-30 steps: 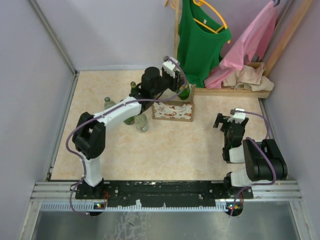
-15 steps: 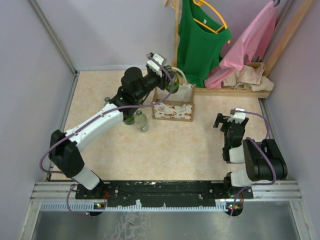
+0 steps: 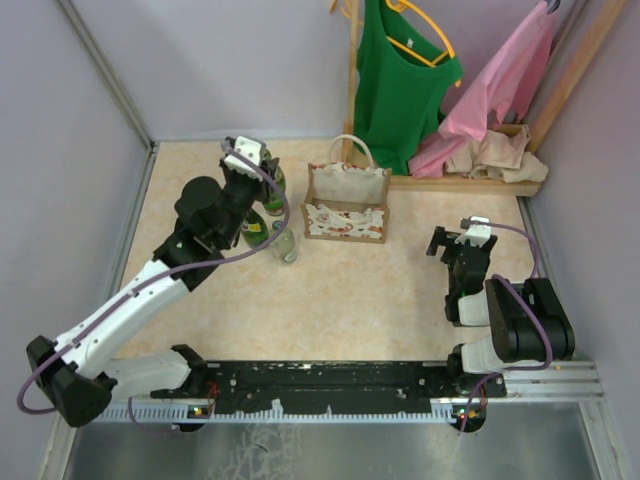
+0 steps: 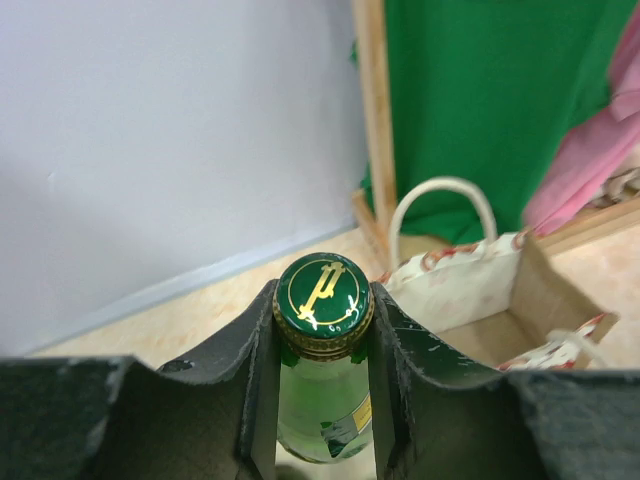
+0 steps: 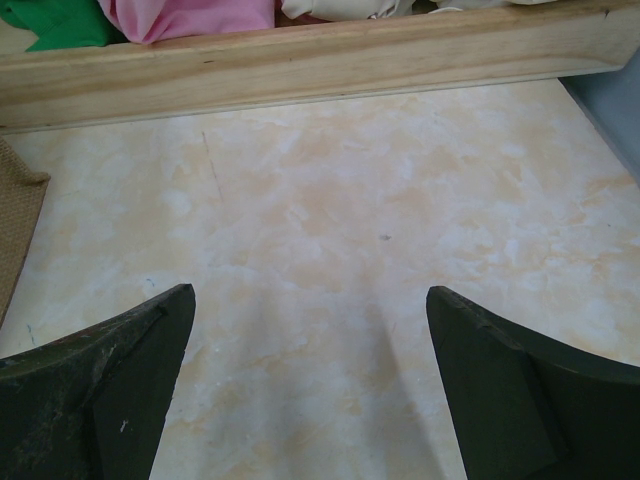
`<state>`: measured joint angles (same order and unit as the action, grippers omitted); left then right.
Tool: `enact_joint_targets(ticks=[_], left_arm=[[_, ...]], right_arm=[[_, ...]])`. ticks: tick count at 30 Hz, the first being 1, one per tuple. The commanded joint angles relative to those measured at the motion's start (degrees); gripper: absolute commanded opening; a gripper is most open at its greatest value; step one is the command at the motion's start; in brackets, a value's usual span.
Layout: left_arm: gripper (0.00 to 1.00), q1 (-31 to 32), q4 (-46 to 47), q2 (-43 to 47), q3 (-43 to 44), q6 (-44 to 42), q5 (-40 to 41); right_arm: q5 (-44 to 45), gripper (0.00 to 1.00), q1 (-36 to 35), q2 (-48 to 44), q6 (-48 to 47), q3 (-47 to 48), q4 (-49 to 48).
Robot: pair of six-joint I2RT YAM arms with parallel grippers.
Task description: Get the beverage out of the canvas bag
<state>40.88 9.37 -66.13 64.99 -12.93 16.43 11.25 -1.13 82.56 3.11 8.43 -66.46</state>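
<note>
The canvas bag [image 3: 347,203] stands upright at the back middle of the table, its white handle raised; in the left wrist view it [image 4: 455,290] is to the right, with its inside showing. My left gripper [image 3: 260,168] is left of the bag and shut on the neck of a green glass bottle [image 3: 272,182]. The left wrist view shows the bottle's green cap with a gold mark [image 4: 323,292] pinched between the fingers [image 4: 252,380], and its body [image 4: 325,405] hanging below. My right gripper [image 3: 455,240] is open and empty, low over the bare table [image 5: 310,340].
A green bottle [image 3: 256,228] and a clear bottle [image 3: 285,244] stand just below the left gripper. A wooden rack [image 3: 465,183] at the back right holds a green shirt [image 3: 400,80], a pink garment [image 3: 500,85] and a beige cloth heap [image 3: 495,155].
My left arm has swung left from over the bag, carrying the green bottle out of it to a spot left of the bag. The right arm has not moved.
</note>
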Motion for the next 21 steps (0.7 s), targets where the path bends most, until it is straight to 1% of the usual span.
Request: enact_joint_targets(ticks=[1,5,10,14,21], left_arm=[[0.0,0.33,4.77,8.65,-6.35,0.24,12.3],[0.0,0.34,3.13,14.58,-10.5,1.76,17.13],[0.0,0.28,0.52,19.6,-15.59,4.17,22.12],[0.0,0.33,-0.7,22.41,-20.62,8.18,23.51],[0.0,0.26,2.77,25.4,-30.61,13.13,23.32]], right_arm=[[0.29,0.99,-0.53,0.14,-0.7,2.03,-3.07],[0.32,0.99,-0.46,0.14,-0.65,2.03,-3.07],[0.36,0.99,-0.54,0.14,-0.66,2.03,-3.07],[0.32,0.99,-0.44,0.14,-0.7,1.99,-3.07],[0.31,0.99,-0.49,0.14,-0.66,2.02,-3.07]])
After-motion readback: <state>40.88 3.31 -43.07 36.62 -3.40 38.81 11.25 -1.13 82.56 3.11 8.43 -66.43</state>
